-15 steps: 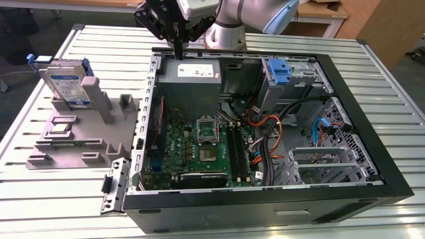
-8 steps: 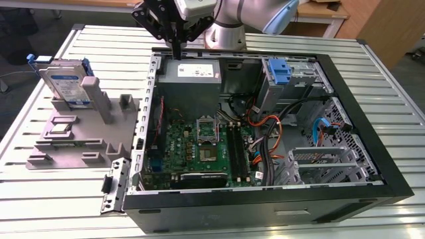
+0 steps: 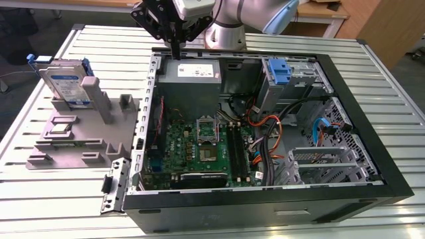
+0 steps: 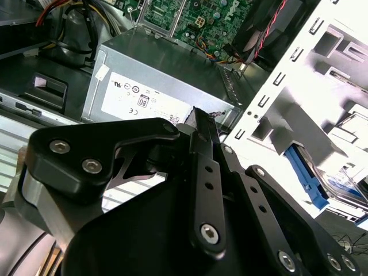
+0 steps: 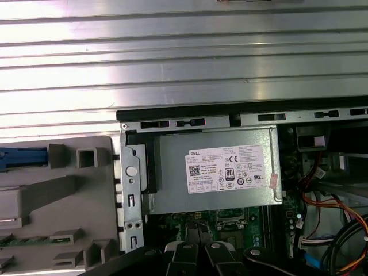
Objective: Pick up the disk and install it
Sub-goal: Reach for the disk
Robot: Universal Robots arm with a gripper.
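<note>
The disk (image 3: 66,82) is a silver-grey drive with a blue-and-white label and blue side rails. It stands upright in a grey fixture (image 3: 79,134) on the table, at the exterior view's left, outside the open computer case (image 3: 265,124). Its blue rail (image 5: 23,156) shows in the first wrist view, and the disk (image 4: 345,187) shows beyond the case wall in the second wrist view. My gripper (image 3: 176,54) hangs over the case's far edge, above the grey power supply (image 3: 198,73). It is shut with nothing in it, and its fingertips (image 4: 196,115) meet.
Inside the case lie a green motherboard (image 3: 206,149), orange and black cables (image 3: 272,129), a bare blue bracket (image 3: 280,72) in the drive bay and a metal cage (image 3: 325,164). The slatted metal table (image 3: 371,59) surrounds the case.
</note>
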